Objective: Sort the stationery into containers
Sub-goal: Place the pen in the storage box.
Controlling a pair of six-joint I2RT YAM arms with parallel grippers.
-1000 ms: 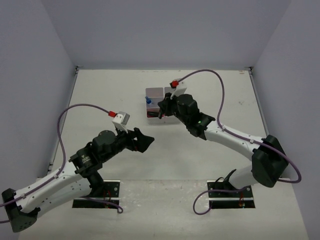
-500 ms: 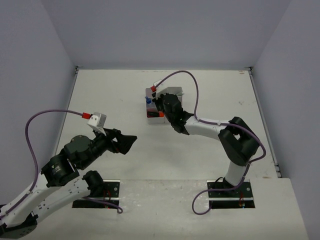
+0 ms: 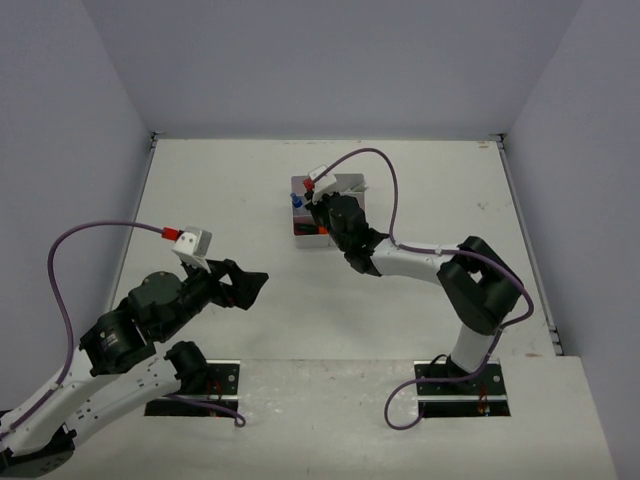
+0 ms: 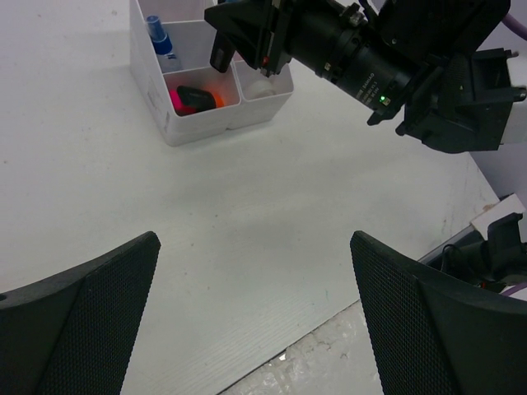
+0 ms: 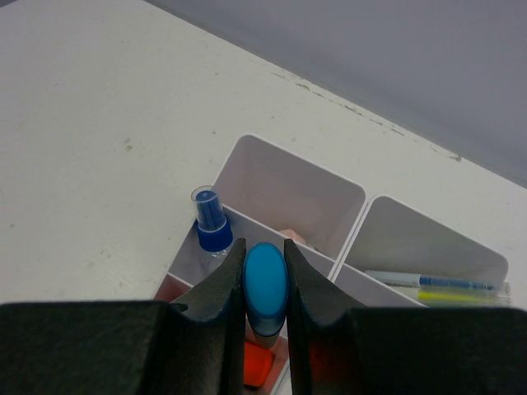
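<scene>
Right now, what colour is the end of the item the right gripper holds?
Blue; the highlighter end shows best in the right wrist view.

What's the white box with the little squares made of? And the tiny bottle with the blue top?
The white box looks like smooth, slightly glossy plastic: thin, even walls with rounded corners. The tiny bottle seems plastic too: a see-through cap over a solid blue top.

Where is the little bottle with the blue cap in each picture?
Top external: the bottle sits at the white tray's left edge.
Left wrist: top left, in a far tray compartment.
Right wrist: left of centre, beside the gripped highlighter.
Shared landmark: the white tray.
</scene>
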